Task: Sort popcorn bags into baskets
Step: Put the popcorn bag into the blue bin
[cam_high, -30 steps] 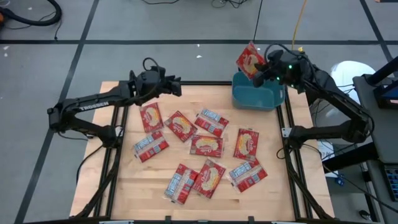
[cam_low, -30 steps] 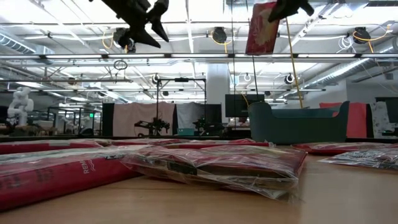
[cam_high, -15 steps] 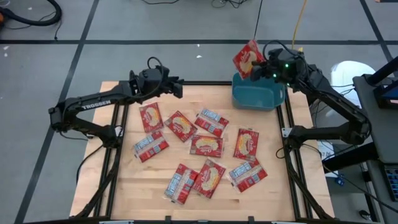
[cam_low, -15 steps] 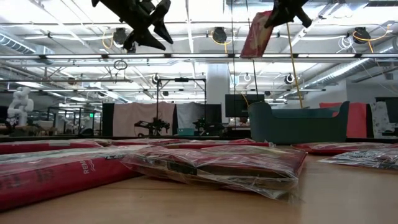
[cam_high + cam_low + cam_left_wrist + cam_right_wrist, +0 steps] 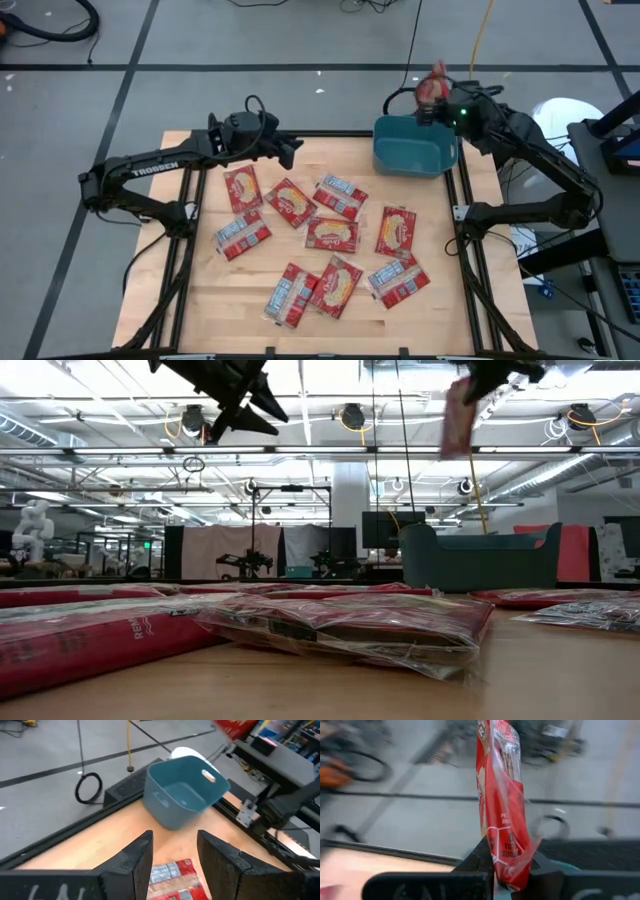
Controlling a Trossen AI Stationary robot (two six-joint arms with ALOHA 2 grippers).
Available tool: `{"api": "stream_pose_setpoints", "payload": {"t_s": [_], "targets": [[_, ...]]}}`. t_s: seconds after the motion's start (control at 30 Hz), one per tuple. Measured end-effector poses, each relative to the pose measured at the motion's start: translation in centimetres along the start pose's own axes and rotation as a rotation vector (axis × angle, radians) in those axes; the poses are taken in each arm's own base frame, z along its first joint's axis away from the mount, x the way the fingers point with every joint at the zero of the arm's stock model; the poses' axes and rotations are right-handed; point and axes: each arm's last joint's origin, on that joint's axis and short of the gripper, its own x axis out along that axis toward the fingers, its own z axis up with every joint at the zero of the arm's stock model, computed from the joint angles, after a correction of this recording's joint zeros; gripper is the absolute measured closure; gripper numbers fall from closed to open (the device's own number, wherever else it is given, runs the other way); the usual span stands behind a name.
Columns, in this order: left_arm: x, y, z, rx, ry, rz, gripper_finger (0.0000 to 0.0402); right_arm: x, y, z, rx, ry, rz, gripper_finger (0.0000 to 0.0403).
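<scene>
Loose bags: nine red popcorn bags (image 5: pixel 331 234) lie flat and scattered on the wooden bench (image 5: pixel 200 300), a few overlapping at the near side, well apart from the bin.
Feel of a bag: judged light, soft and crinkly in slick clear wrap; the low view shows the nearest bag (image 5: pixel 340 622) thin with a sagging edge, so it will likely flop when lifted.
Where to grip: a free edge or corner looks best, the flat face giving little to pinch; overlapped bags may drag a neighbour.
Left tool (image 5: pixel 290 151): raised over the far left of the bench, fingers (image 5: pixel 135 857) parted and gripping nothing, pointed toward the bin.
Basket (image 5: pixel 412 148): a teal bin at the far right corner of the bench; the left wrist view shows the inside bare (image 5: pixel 182 795).
Right tool (image 5: pixel 437 98): above the bin's far rim, clamped on the lower end of the held bag (image 5: pixel 501 805), which stands edge-on and bends slightly.
Judged step: release over the bin; the thin bag could catch on the rim.
</scene>
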Motion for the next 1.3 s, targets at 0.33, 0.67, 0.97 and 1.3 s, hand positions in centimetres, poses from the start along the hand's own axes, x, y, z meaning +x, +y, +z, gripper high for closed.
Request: {"api": "stream_pose_setpoints", "payload": {"t_s": [0.33,0.67,0.97,1.3], "targets": [[-0.1,-1.1,-0.5,0.026,0.015,-0.036,0.0245,2.7,-2.3,-4.6,0.09,0.129,-0.249,0.0389],[-0.1,-1.1,-0.5,0.042,0.015,-0.037,0.0245,7.2,-3.2,-11.3,0.156,0.107,-0.283,0.0388],[-0.1,-1.3,-0.6,0.025,0.018,-0.043,0.0245,9.0,-4.8,-14.1,0.104,0.104,-0.402,0.0388],[-0.1,-1.3,-0.6,0.021,0.018,-0.043,0.0245,10.0,-5.8,-15.7,0.079,0.124,-0.446,0.0387]]}}
